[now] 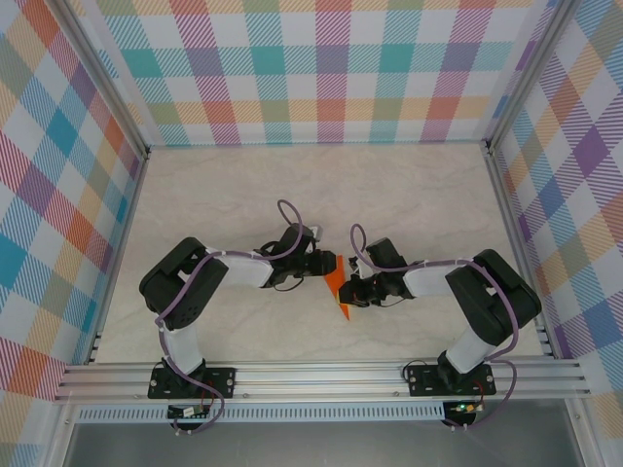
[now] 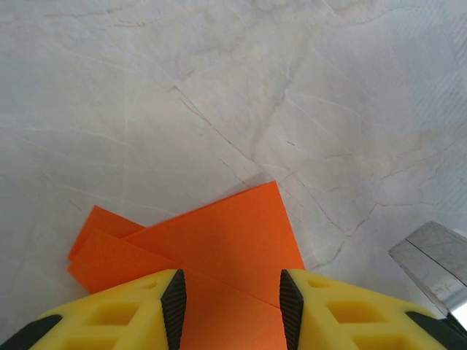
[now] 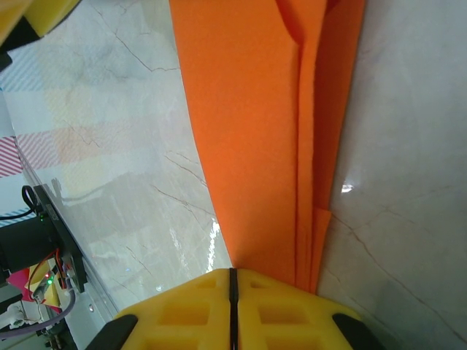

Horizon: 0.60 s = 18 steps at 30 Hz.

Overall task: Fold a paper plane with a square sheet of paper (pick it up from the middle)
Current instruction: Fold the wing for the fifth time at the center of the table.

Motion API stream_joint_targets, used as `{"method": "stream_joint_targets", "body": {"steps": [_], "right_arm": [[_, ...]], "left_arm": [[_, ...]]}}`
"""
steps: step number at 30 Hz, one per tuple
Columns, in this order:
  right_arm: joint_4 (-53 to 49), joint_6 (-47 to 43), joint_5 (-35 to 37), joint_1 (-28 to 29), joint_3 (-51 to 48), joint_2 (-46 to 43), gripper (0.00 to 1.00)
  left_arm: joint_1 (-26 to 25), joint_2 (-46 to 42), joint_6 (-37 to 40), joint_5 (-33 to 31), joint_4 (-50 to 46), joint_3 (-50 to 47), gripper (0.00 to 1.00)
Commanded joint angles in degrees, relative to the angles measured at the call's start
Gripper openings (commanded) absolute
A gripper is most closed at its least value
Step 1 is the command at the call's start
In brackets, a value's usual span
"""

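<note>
The paper plane point(image 1: 336, 284) lies part-folded on the table point(image 1: 292, 185) between the arms. The left gripper point(image 2: 232, 292) straddles it, jaws apart. The right gripper point(image 3: 232, 281) rests at its layered end, jaws together. The paper looks thin, light and easily creased, so it is probably best pinched along the centre fold.

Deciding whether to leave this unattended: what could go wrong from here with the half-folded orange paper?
The left jaws stand open over the orange paper; closing there could crumple the loose layers.
The right jaws are shut at the paper's end; any pull might drag it and undo the creases.
</note>
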Motion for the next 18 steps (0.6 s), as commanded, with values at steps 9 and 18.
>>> {"method": "stream_joint_targets", "body": {"steps": [9,18], "right_arm": [[-5.4,-2.6,0.0,0.9,-3.0,0.1,0.10],[-5.6,-1.6,-3.2,0.9,-0.3,-7.0,0.18]], "left_arm": [[4.6,1.5,4.8,-1.7,-0.1,0.8,0.42],[4.9,-8.5,6.0,-4.1,-8.4,0.6,0.45]]}}
